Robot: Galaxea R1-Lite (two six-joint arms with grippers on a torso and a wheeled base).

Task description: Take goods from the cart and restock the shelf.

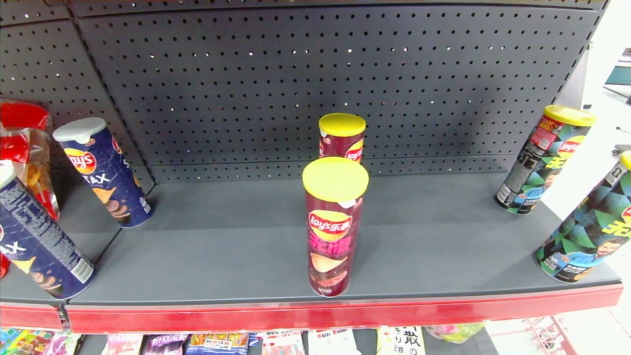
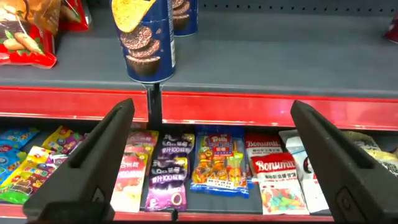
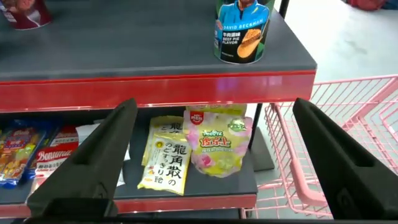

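Observation:
Two maroon chip cans with yellow lids stand upright in the middle of the grey shelf, one at the front and one behind it. Two dark blue cans stand at the left, two green-patterned cans at the right. My left gripper is open and holds nothing, in front of the red shelf edge below a blue can. My right gripper is open with nothing in it, below a green can, with the pink cart beside it.
A lower shelf holds snack packets and candy bags. Red snack bags sit at the far left of the upper shelf. A perforated dark back panel closes the shelf behind. Bare shelf lies either side of the maroon cans.

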